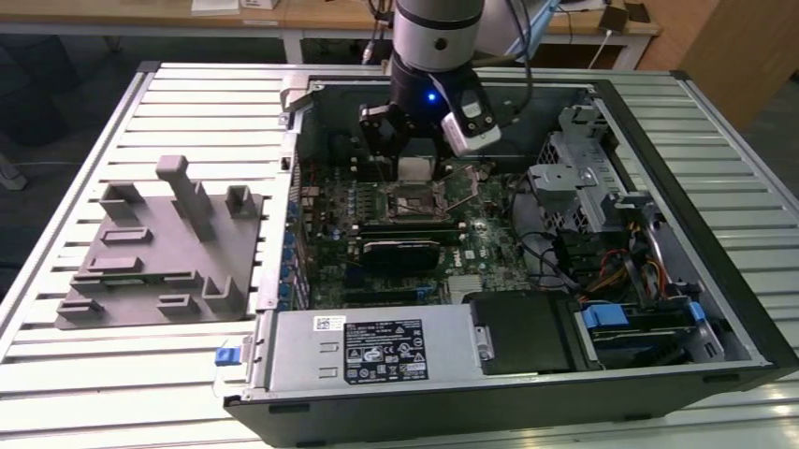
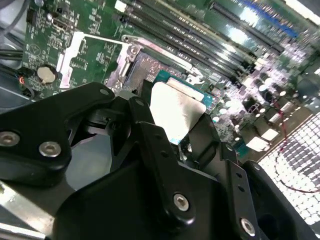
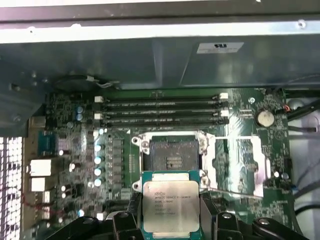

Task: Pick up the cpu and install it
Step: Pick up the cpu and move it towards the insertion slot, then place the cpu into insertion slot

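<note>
Cpu [image 3: 170,207] is held inside the open computer case [image 1: 736,309], which lies on the slatted worktop [image 1: 112,383]. In the first wrist view it hangs flat, silver top up, over the motherboard [image 3: 75,130] and just beside the bare socket [image 3: 170,155], overlapping the socket's near edge. The socket's load plate [image 3: 240,160] is swung fully open to one side, with its thin lever wire running close by.

The gripper [image 2: 175,122] is closed narrowly on two opposite edges of the chip. How high it rides above the socket is hard to judge, probably only a little.

To seat it well, I judge the chip must stay level and be centred squarely over the socket. Its edges should run parallel to the frame, and it should come straight down without sliding across the contacts. It must also stay clear of the lever wire.
</note>
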